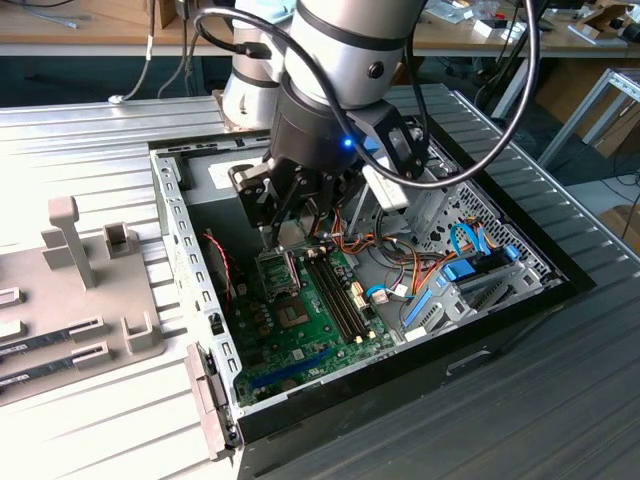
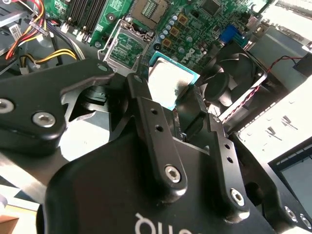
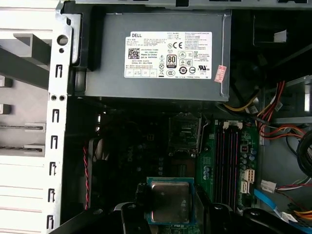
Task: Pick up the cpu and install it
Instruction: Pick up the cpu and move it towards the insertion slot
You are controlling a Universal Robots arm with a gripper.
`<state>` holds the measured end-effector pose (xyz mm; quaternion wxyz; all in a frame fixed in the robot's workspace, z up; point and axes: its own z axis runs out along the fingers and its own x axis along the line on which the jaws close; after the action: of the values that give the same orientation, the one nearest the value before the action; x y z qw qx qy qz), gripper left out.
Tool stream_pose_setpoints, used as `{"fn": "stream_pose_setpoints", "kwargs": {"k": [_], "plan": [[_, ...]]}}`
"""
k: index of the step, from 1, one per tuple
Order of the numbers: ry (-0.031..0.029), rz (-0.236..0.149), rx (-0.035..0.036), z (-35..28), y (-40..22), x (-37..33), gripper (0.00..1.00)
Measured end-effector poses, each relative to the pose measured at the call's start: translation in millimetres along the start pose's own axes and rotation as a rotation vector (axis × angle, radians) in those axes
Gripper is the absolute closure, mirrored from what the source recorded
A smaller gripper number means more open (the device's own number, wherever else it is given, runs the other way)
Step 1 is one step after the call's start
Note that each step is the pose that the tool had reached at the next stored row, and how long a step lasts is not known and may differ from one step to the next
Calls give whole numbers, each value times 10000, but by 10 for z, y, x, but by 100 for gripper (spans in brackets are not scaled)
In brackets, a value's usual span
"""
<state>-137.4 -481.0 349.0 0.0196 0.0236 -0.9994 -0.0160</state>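
The cpu [image 2: 171, 80], a small square chip with a green rim and dull silver lid, hangs above the green motherboard [image 1: 320, 320] inside the open computer case. My gripper [image 2: 165, 92] is shut on it, one black finger [image 2: 141, 97] against each opposite edge. The first wrist view has the cpu [image 3: 169, 201] between the fingers, a short way from the open processor socket [image 3: 184, 132]. In the exterior view my gripper [image 1: 285, 215] hovers just above that socket [image 1: 280, 275], near the power-supply end of the case.
The grey power-supply box [image 3: 156, 53] stands close behind the socket. Memory slots [image 1: 335, 290] run beside it, a black fan [image 2: 229, 83] is on its other side, and coloured cables [image 1: 400, 265] lie beyond. Case walls [image 1: 180, 240] surround the board. A grey fixture [image 1: 80, 270] sits outside.
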Motion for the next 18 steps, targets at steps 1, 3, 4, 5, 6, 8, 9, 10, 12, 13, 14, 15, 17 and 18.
{"fn": "stream_pose_setpoints", "kwargs": {"k": [1, 3, 4, 5, 6, 8, 9, 10, 12, 13, 14, 15, 17, 18], "plan": [[0, 0, -1, 1, -1, -4, 53], [0, 1, 1, 1, -1, -15, 53], [2, 1, 1, 1, -1, -21, 53], [2, 1, 1, 1, -1, -30, 53], [1, 1, 0, 2, -2, -37, 53], [1, 0, 2, 3, -3, -57, 53], [1, 1, 1, 3, -3, -63, 53], [1, 1, 2, 5, -4, -72, 53], [1, 1, 0, 6, -4, -82, 53], [1, 1, 1, 7, -5, -88, 53], [2, 1, 2, 8, -5, -91, 53], [1, 2, 1, 9, -5, -93, 53], [1, 1, 1, 11, -5, -98, 53], [1, 1, 1, 12, -5, -101, 53]]}}
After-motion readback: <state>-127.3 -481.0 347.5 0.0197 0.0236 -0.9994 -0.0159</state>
